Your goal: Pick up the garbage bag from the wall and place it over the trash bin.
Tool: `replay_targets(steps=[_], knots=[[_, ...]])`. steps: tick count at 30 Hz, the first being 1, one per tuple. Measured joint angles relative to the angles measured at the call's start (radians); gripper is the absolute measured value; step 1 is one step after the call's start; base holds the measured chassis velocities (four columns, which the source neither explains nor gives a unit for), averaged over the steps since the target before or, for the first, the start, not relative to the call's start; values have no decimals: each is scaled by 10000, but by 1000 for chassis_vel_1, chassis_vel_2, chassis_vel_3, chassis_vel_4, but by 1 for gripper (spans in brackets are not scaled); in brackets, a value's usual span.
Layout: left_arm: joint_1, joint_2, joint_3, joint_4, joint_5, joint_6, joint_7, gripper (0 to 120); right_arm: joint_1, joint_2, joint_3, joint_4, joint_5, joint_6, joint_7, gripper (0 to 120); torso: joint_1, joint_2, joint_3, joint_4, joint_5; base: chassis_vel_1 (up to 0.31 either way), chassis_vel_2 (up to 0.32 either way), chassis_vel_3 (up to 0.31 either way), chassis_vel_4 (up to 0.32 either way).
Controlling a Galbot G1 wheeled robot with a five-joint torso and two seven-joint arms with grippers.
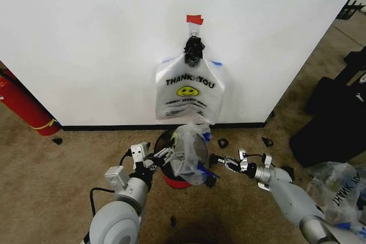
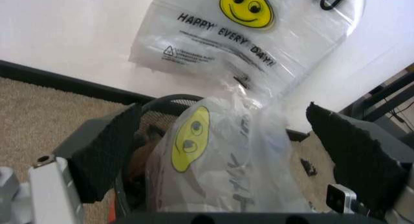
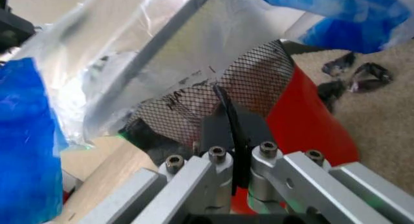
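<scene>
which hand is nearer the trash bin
Left. The left hand sits at the trash bin's rim on the robot's left, its pads open around the bag draped over the bin. The right hand is just off the bin's right side, shut.

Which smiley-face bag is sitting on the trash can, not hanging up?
The crumpled garbage bag draped over the trash bin, between the left gripper and right gripper. The other smiley bag hangs flat on the wall above.

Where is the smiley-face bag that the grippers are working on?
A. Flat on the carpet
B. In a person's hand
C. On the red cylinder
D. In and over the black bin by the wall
D: the garbage bag is draped in and over the trash bin, between the left gripper and right gripper.
</scene>
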Motion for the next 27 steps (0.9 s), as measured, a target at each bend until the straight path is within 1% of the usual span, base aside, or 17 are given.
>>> replay_targets(steps=[6, 16, 17, 18, 19, 21, 22, 24, 25, 27], knots=[[53, 87, -44, -56, 12, 0, 1, 100, 46, 69, 7, 24, -129, 238, 433, 0, 0, 0, 0, 4, 0, 0, 0, 0, 0], [68, 98, -22, -168, 11, 18, 26, 100, -83, 42, 6, 217, -59, 446, 784, 0, 0, 0, 0, 1, 0, 0, 0, 0, 0], [79, 97, -11, -197, 12, 36, 36, 100, -129, 7, 11, 280, -52, 508, 803, 1, 0, 0, 0, 1, 0, 0, 0, 0, 0], [85, 99, -5, -217, 13, 52, 43, 100, -158, -17, 24, 322, -64, 584, 811, 5, 0, 0, 0, 1, 0, 0, 0, 0, 0], [92, 125, 6, -272, 13, 94, 58, 100, -222, -85, 67, 423, -168, 933, 949, 11, 0, 0, 0, 1, 0, 0, 0, 0, 0], [77, 186, 36, -343, 8, 139, 91, 100, -364, -217, 191, 649, -426, 1726, 1227, 19, 0, 0, 0, 3, 1, 0, 0, 0, 0], [77, 186, 36, -343, 8, 139, 91, 100, -364, -217, 191, 649, -426, 1726, 1227, 19, 0, 0, 0, 3, 1, 0, 0, 0, 0], [-9, 241, 109, -420, -30, 209, 109, 100, -705, -457, 326, 1294, -519, 2119, 1440, 28, 0, 0, 0, 4, 0, 0, 0, 0, 0], [-55, 294, 140, -473, -77, 259, 114, 100, -964, -600, 397, 1714, -542, 2325, 1601, 31, 0, 0, 0, 1, -3, 0, 0, 0, 0], [-179, 514, 193, -625, -198, 389, 158, 100, -1555, -854, 568, 2469, -657, 2864, 2267, 41, 0, 0, 0, 2, 2, 0, 0, 0, 0]])
